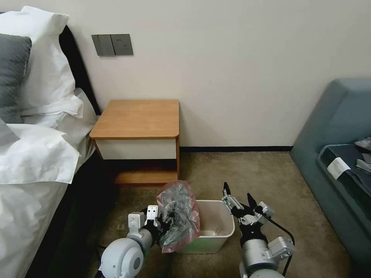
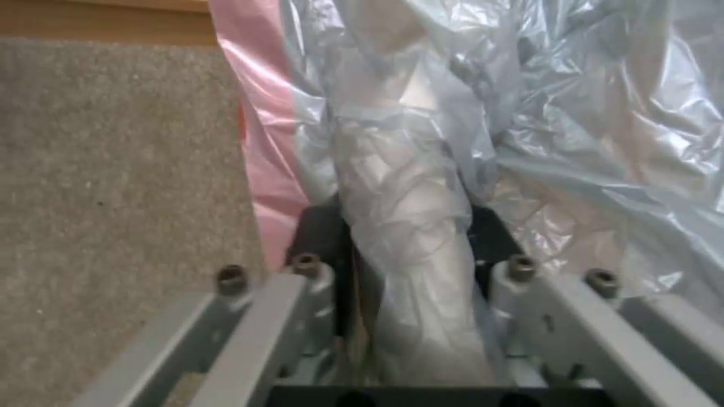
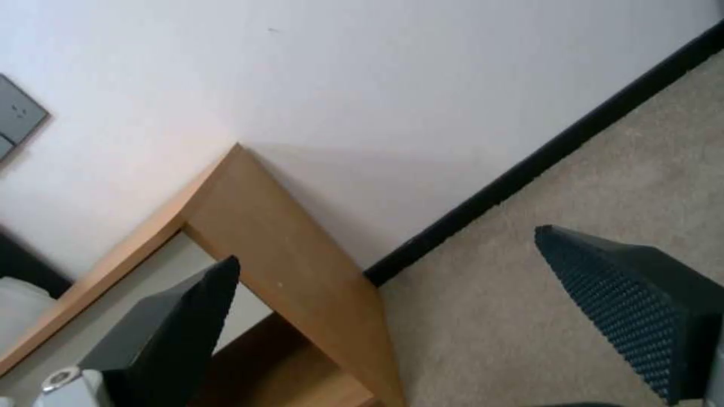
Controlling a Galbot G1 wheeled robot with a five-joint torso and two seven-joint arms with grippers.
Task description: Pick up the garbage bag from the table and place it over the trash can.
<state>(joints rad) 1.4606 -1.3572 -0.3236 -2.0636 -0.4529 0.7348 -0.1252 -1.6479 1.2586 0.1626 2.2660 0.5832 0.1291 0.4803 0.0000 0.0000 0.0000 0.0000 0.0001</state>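
The garbage bag is gripped in the left hand, a bunched fold of plastic pinched tight between its fingers, as the left wrist view makes plain. The bag is held upright at the trash can's nine o'clock rim, its crumpled body leaning over that edge, the pink hem trailing down outside the wall. The surface, at twelve o'clock beyond the bin, is already left behind. At the bin's three o'clock the right hand is poised just off the rim, fingers spread wide, nothing caught between them.

By the look of it, the bag's mouth is not yet opened over the bin. For this step to be done well, the pinch should be kept firm, since thin film slips easily. The free hem would best be caught by the spread right hand and drawn across to the three o'clock rim, so the opening is stretched rather than dropped in a heap. The light bin could be tipped if the pull is too sharp.
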